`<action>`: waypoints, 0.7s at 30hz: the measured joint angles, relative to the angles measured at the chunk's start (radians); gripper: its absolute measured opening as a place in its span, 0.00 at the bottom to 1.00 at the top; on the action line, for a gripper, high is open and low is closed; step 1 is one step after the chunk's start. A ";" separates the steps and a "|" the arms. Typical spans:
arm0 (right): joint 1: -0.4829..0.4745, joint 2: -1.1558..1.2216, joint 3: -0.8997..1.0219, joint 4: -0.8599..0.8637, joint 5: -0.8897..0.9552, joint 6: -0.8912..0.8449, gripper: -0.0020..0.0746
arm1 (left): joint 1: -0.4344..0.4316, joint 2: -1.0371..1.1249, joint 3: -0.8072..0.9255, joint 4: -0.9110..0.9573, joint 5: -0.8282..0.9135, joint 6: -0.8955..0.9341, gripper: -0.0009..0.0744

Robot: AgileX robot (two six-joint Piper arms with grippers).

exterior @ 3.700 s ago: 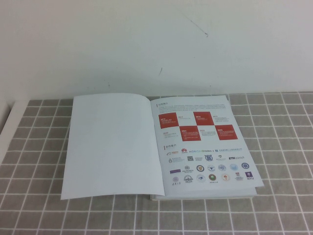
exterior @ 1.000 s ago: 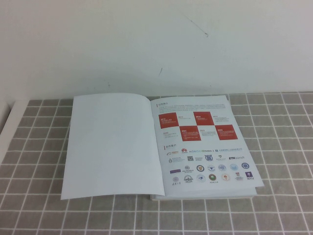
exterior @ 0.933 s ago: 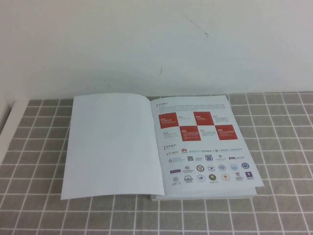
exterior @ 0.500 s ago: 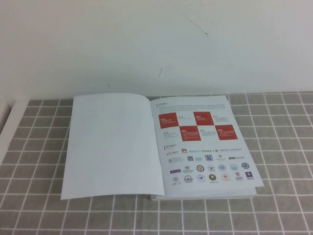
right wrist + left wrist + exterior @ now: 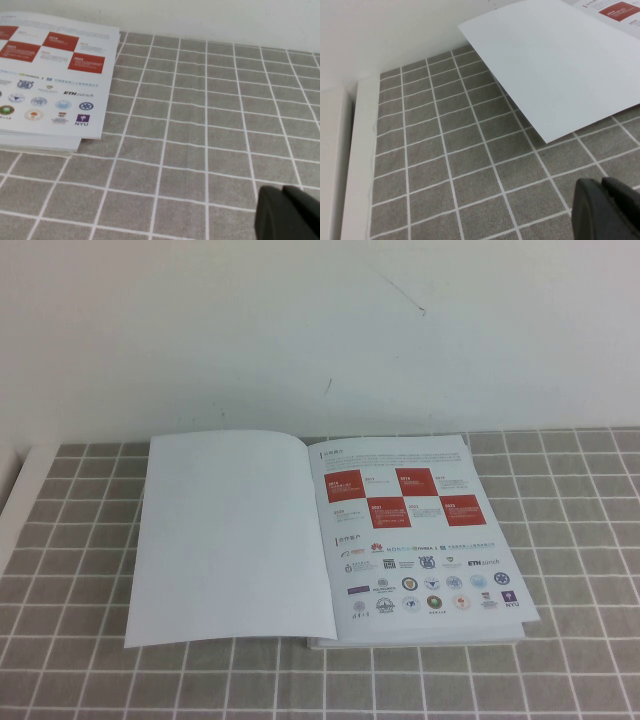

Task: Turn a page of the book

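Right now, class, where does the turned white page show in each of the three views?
High view: the page lies flat, left half of the open book; no tool shows.
Left wrist view: the page fills the upper right; left tool at the lower corner.
Right wrist view: not in it; right tool at the corner.
Shared landmark: the red squares.

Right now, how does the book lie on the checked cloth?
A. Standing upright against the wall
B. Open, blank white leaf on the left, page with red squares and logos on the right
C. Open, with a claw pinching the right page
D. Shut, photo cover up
B: the book lies open and flat, the page blank white on the left; the left claw and right claw are both off it, over the cloth.
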 joint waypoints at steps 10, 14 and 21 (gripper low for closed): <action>0.000 0.000 0.000 0.000 0.000 0.000 0.02 | 0.000 0.000 0.000 0.000 0.000 0.000 0.01; 0.000 0.000 0.000 0.000 0.000 0.000 0.02 | 0.000 0.000 0.000 0.000 0.000 0.000 0.01; 0.000 0.000 0.000 0.000 0.000 0.001 0.02 | 0.078 0.000 0.000 0.000 0.001 0.000 0.01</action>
